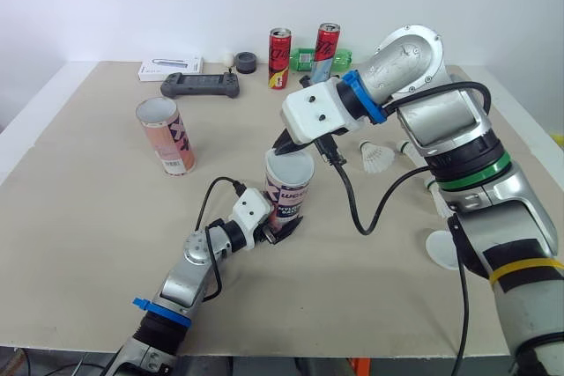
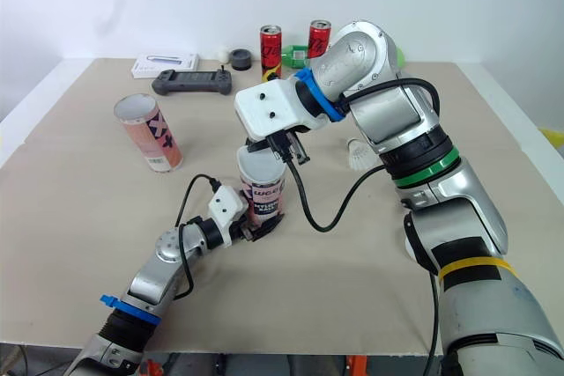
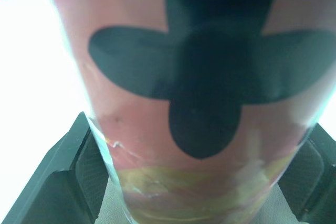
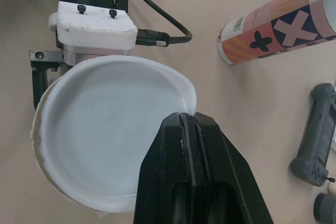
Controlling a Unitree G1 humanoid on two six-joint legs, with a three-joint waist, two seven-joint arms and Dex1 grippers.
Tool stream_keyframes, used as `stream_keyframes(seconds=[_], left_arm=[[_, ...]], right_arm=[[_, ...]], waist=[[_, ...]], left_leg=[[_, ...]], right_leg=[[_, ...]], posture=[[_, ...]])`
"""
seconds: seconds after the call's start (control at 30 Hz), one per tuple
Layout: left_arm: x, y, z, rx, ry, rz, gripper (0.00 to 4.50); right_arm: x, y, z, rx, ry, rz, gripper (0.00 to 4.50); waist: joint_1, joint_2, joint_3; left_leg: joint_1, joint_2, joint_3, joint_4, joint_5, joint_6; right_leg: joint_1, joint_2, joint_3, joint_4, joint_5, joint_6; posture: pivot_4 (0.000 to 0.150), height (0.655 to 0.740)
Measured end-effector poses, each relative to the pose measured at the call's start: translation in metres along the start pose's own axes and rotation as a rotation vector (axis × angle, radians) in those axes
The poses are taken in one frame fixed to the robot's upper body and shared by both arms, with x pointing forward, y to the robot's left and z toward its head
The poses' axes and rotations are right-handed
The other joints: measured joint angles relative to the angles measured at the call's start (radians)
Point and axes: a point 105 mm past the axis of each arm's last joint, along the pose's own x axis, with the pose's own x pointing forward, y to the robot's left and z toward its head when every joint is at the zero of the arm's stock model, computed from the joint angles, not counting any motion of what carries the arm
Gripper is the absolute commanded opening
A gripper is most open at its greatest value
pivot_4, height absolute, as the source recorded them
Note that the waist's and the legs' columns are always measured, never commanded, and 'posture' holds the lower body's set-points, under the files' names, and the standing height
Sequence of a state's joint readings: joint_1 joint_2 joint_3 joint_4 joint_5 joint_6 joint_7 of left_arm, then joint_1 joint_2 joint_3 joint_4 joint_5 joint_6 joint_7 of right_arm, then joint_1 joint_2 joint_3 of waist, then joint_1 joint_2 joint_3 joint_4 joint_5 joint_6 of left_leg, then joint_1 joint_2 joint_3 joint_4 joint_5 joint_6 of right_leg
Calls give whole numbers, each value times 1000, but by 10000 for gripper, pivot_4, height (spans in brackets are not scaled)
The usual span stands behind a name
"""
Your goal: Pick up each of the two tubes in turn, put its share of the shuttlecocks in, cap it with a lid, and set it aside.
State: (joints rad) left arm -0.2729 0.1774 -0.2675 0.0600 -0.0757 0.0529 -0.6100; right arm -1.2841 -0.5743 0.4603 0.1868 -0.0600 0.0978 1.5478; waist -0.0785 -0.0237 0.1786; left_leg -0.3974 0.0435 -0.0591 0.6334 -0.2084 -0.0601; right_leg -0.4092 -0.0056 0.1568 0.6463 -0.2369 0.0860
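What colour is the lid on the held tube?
White lid on the tube; best in right wrist view.

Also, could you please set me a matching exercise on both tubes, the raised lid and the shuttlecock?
1 near tube
2 far tube
3 raised lid
4 shuttlecock

a lying on the table
b pinched by the right gripper
c clamped in the left gripper
d standing free at the robot's left

Pairs: 1-c, 2-d, 3-b, 4-a.

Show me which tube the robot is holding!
The middle tube, clamped low in the left gripper, with the right gripper pinching a white lid at its top. The other tube stands alone, untouched.
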Motion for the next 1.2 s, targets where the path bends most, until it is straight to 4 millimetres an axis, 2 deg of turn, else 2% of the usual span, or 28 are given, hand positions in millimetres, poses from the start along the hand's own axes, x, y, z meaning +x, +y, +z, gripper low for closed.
stream_keyframes(seconds=[1.2], left_arm=[[1, -2, 0, 1, 0, -5, 39830]], right_arm=[[1, 5, 2, -24, 8, 5, 534]], waist=[[2, 0, 0]], left_leg=[[0, 0, 0, 0, -1, -1]], right_leg=[[0, -1, 0, 0, -1, 0]], posture=[[1500, 7400]])
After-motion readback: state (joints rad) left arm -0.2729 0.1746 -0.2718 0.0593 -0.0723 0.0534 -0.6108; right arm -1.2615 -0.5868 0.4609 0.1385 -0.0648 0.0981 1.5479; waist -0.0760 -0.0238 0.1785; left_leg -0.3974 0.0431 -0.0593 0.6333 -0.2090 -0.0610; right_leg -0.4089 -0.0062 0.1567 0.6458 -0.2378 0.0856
